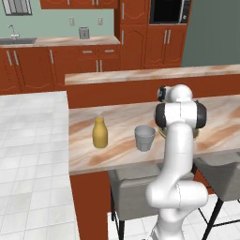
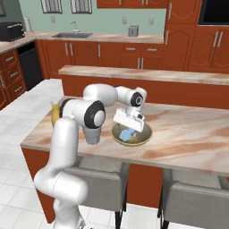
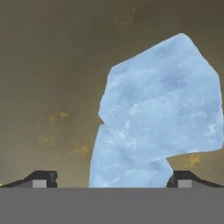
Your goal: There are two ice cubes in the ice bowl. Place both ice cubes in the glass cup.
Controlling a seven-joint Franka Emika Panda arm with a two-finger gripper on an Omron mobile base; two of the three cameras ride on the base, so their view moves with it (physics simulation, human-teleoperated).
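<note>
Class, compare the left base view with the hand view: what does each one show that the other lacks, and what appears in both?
Left base view alone: the yellow bottle and the glass cup standing apart on the marble counter, with the arm rising in front of the ice bowl, of which just a sliver of rim peeks out.

Hand view alone: the ice cubes, pale blue and pressed together, and the open hand with a dark fingertip on either side of them.

Shared: the ice bowl, whose olive inside forms the backdrop up close.
</note>
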